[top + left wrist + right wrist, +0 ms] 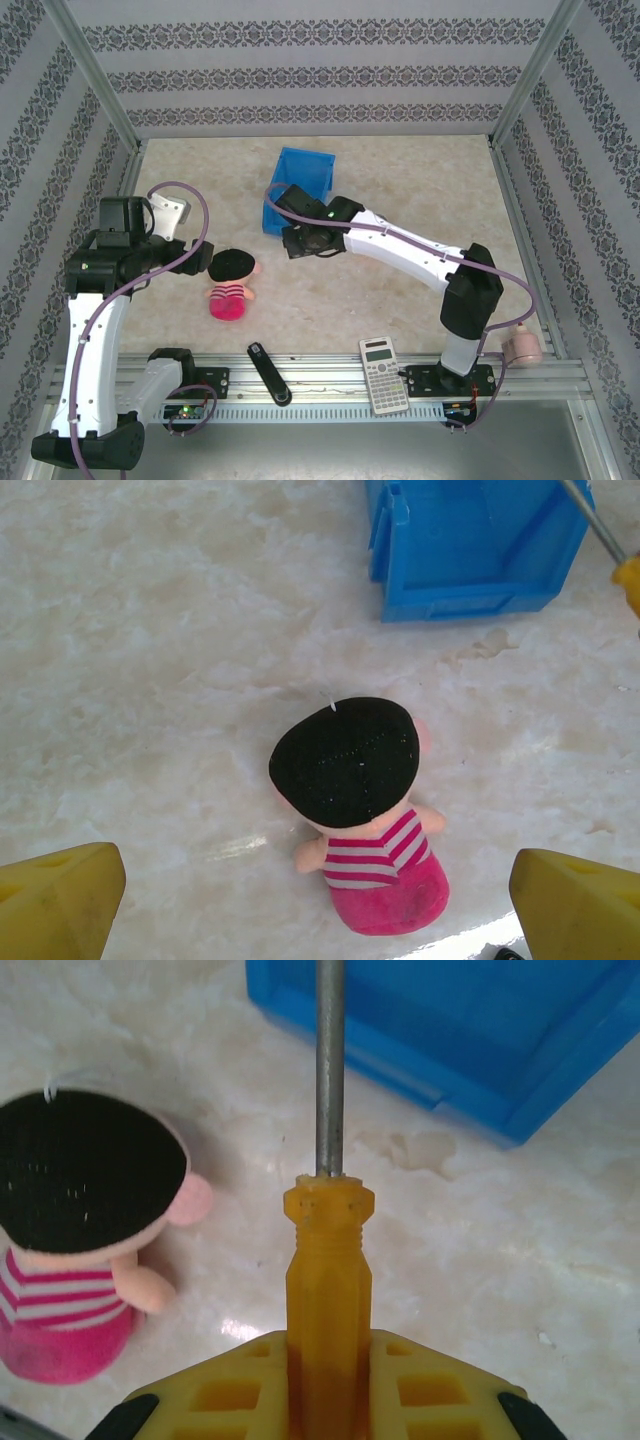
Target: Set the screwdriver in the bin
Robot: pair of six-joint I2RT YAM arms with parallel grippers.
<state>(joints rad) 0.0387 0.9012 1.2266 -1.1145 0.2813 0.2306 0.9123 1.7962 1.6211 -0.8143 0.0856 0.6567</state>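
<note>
Pinches one screwdriver [328, 1290] by its orange handle in the right fingers [440, 1390], shaft pointing toward one blue bin [400, 1055] just ahead. Holds the left fingers [60, 900] spread, one doll [360, 800] ahead between them.

We see soft, even light from overhead in the top view, with only faint shadows on the table [400, 180]. Both wrist views run bright. There the table washes out nearly white, with glare streaks beside the doll [360, 810]. The left fingers [60, 900] are blurred at the corners, and the screwdriver [328, 1290] handle looks slightly soft near the lens.
</note>
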